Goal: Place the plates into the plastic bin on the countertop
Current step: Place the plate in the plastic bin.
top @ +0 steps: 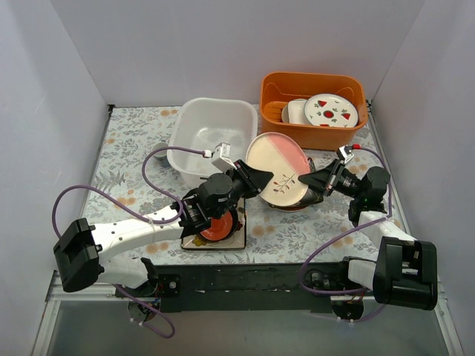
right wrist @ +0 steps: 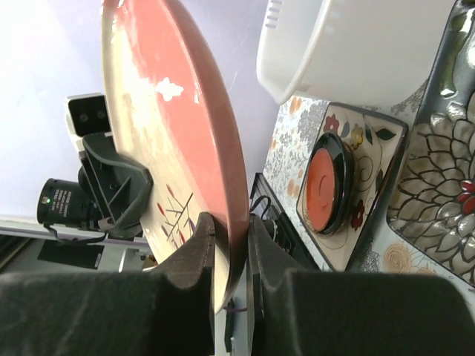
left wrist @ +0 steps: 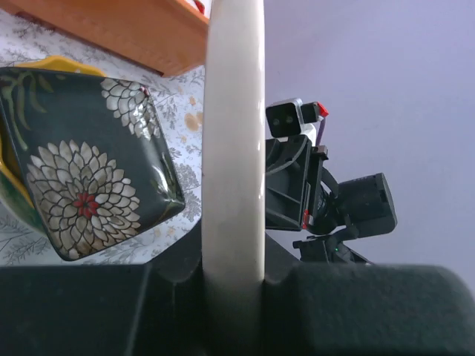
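Observation:
A round cream-and-pink plate [top: 278,169] with a twig motif hangs tilted on edge above the countertop [top: 133,148], right of the white plastic bin [top: 211,137]. My left gripper [top: 252,178] is shut on its left rim; the rim [left wrist: 234,133] fills the gap between the jaws of that gripper [left wrist: 232,259]. My right gripper [top: 310,184] is shut on the opposite rim, jaws [right wrist: 230,237] clamped on the plate [right wrist: 171,96]. A small red plate [top: 217,226] lies in a dark round plate on a white square flowered plate [right wrist: 356,200]. A black square flowered plate [left wrist: 82,178] rests on a yellow one [left wrist: 11,193].
An orange tub [top: 312,107] at the back right holds a white round plate with red fruit marks [top: 332,110] and other dishes. The bin [right wrist: 356,44] stands just behind the stack with the red plate [right wrist: 323,182]. White walls enclose three sides.

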Robot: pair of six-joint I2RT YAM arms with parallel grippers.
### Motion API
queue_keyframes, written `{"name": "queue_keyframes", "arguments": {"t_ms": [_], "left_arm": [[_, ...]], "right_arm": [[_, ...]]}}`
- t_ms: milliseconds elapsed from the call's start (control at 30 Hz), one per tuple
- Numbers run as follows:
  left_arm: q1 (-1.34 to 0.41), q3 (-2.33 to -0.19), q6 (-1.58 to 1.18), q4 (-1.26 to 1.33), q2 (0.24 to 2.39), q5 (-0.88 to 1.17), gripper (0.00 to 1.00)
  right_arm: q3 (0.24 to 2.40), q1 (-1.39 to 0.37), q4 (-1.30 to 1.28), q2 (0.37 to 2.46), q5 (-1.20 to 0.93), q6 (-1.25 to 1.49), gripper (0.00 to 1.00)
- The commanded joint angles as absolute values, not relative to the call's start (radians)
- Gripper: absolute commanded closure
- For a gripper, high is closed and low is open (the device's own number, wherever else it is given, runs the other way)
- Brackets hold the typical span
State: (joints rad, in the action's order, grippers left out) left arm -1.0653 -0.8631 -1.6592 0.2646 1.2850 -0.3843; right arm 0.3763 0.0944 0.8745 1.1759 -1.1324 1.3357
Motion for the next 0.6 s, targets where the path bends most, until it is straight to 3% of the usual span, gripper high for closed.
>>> {"name": "queue_keyframes", "arguments": {"t_ms": [0,233,333,467,567], "left_arm": [[-1.069,-0.870,-1.562,0.180,1.293,-0.433,1.00],[-1.069,-0.871,-1.555,0.172,1.289,-0.433,1.00],[-1.069,-0.874,-1.549,0.164,1.287,-0.439,1.00],[-1.062,-0.885,-1.537,0.152,1.289,-0.446,1.00],[-1.039,-0.908,-1.528,0.135,1.295,-0.425,1.00]], "right_arm": [[0.397,0.064,1.026,1.161,-1.144,1.292,0.99],[0.390,0.061,1.049,1.184,-1.146,1.289,0.97],[0.390,0.063,1.055,1.187,-1.146,1.287,0.87],[0.385,0.063,1.066,1.201,-1.143,1.285,0.66],[0.382,0.063,1.078,1.210,-1.143,1.292,0.58]]}}
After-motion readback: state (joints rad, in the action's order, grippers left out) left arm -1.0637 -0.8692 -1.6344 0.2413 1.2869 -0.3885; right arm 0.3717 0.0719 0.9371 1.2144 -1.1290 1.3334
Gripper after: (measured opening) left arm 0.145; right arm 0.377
